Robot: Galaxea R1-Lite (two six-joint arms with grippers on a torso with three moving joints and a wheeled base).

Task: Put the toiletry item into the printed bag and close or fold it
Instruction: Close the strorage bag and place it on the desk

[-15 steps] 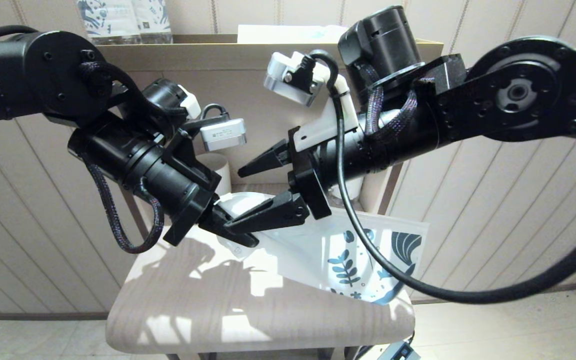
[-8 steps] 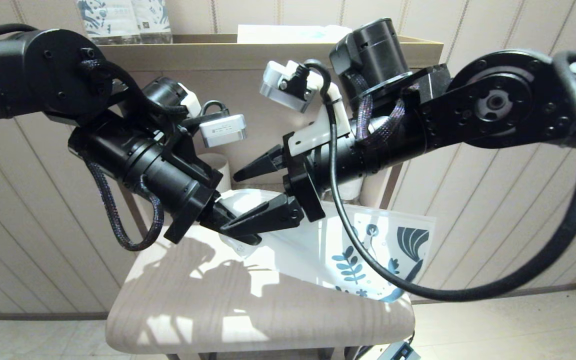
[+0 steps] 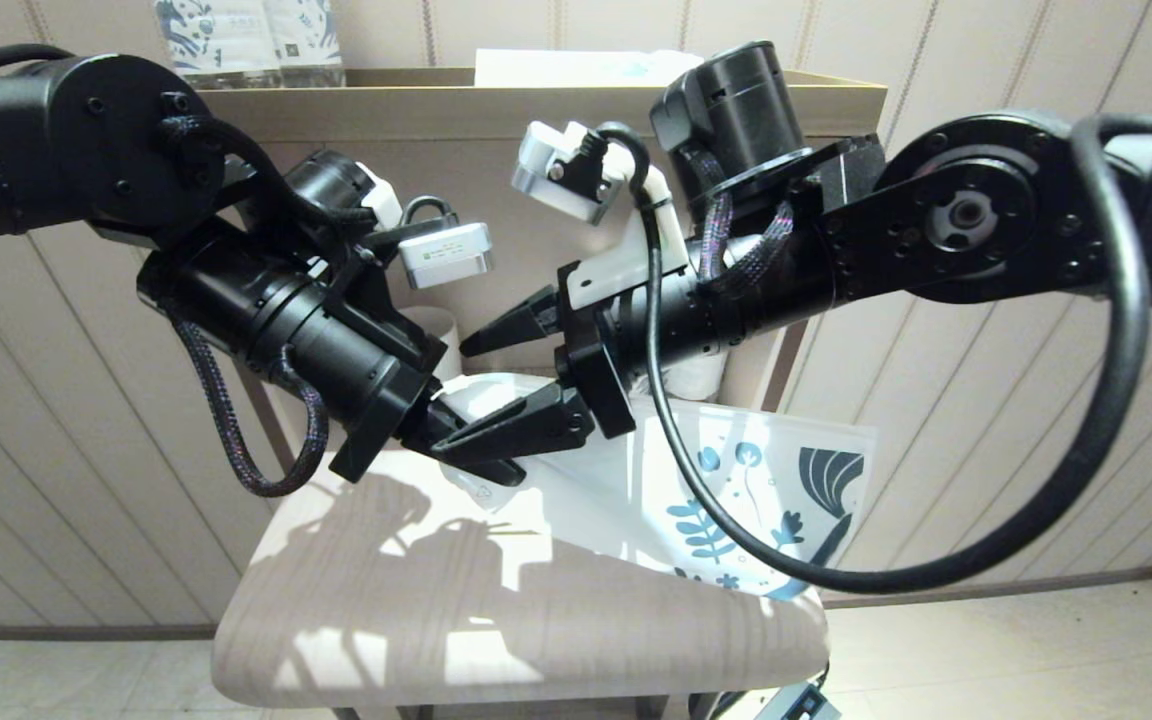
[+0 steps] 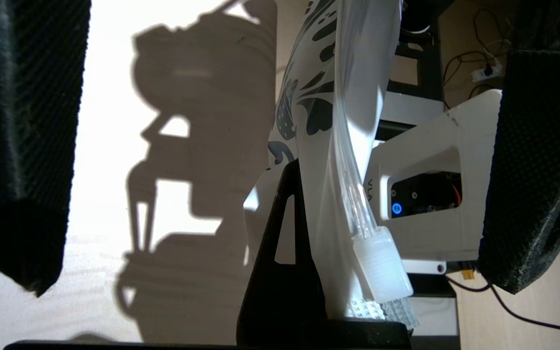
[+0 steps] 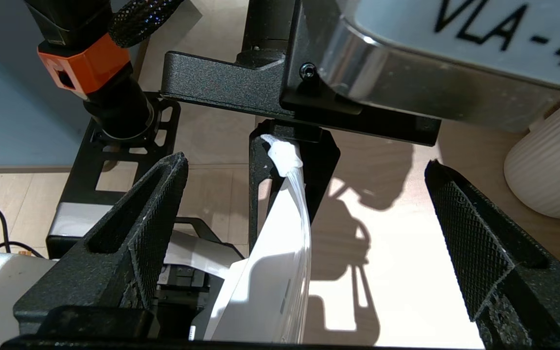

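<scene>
Head view:
L gripper point(image 3: 471, 455): pressed tight on the top corner of the printed bag point(image 3: 726, 480), held up over the stool seat point(image 3: 496, 610).
R gripper point(image 3: 496, 385): spread wide, astride the bag's top edge just beside L.
Bag: hangs slanting, printed end low toward R.
L wrist view:
White zip slider: on the bag's zip edge, near the pinched end.
R wrist view:
R fingers point(image 5: 474, 238): apart, bag edge point(image 5: 280, 253) between, not touching.
Ribbed cup point(image 5: 552, 165): on the seat, off to the side.
</scene>
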